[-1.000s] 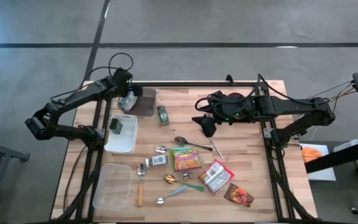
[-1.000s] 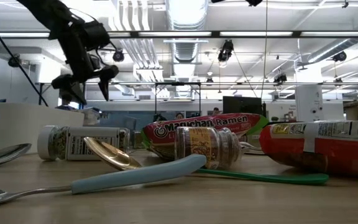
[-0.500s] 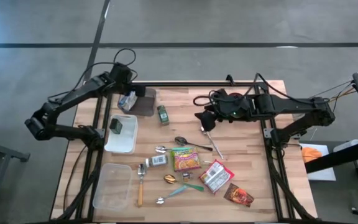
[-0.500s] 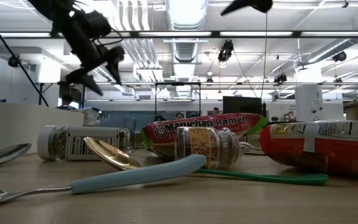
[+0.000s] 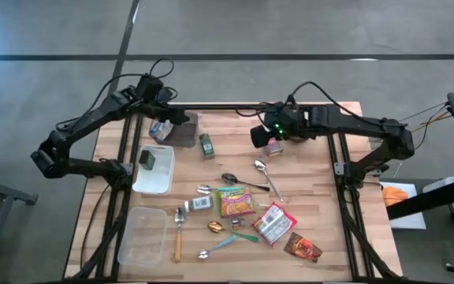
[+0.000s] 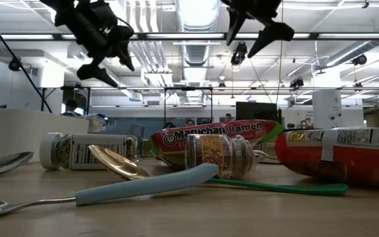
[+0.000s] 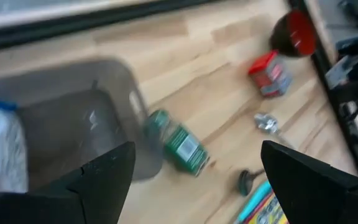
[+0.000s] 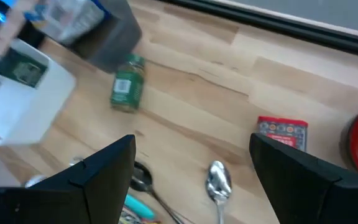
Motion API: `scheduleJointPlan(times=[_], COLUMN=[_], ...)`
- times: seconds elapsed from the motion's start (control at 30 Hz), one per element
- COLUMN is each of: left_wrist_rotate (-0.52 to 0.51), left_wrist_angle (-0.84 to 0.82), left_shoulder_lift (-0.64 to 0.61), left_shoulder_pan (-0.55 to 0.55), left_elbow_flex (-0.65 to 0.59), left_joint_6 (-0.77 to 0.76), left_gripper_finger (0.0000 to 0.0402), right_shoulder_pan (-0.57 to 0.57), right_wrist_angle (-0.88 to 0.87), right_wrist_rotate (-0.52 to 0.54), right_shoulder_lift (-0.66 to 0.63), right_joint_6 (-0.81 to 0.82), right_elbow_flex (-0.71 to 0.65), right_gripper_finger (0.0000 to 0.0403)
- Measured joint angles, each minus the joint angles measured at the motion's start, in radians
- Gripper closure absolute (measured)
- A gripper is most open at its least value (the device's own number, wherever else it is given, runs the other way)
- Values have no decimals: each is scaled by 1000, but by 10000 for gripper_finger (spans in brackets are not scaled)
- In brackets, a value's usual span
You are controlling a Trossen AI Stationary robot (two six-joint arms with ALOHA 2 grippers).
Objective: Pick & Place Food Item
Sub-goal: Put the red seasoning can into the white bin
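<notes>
Both end effectors stand wide and empty above the far side of the wooden desk (image 5: 314, 189).

We see the left end effector (image 5: 169, 117) over the dark grey plastic bin (image 5: 184, 131), where a blue-white bag (image 5: 161, 128) lies. The right end effector (image 5: 260, 136) hangs just beside a small red box (image 5: 274, 147). A green spice jar (image 5: 206, 146) lies between the two. Nearer the front, the green ramen packet (image 5: 236, 202), a red snack bag (image 5: 274, 224) and metal spoons (image 5: 263, 174) rest on the desk, well apart from both end effectors.
</notes>
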Motion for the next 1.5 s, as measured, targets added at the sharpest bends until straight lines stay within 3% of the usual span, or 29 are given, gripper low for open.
scheduleJointPlan(times=[0.3,0.6,0.77,1.5], left_wrist_rotate=[-24,8,87,185], left_wrist_angle=[-84,-89,-85,116], left_shoulder_lift=[-7,-15,-15,-11], left_shoulder_pan=[-1,-11,-18,-41], left_elbow_flex=[16,134,175,172], left_joint_6=[-21,4,66,-20], left_gripper_finger=[51,51,51,51], right_shoulder_pan=[-76,-187,-229,-238], right_wrist_angle=[-67,-56,1,226], right_wrist_rotate=[-3,-29,-47,-132], right_shoulder_lift=[6,9,9,13], right_joint_6=[-102,-233,-286,-293], right_elbow_flex=[-30,-126,-196,-389], right_gripper_finger=[93,93,93,93])
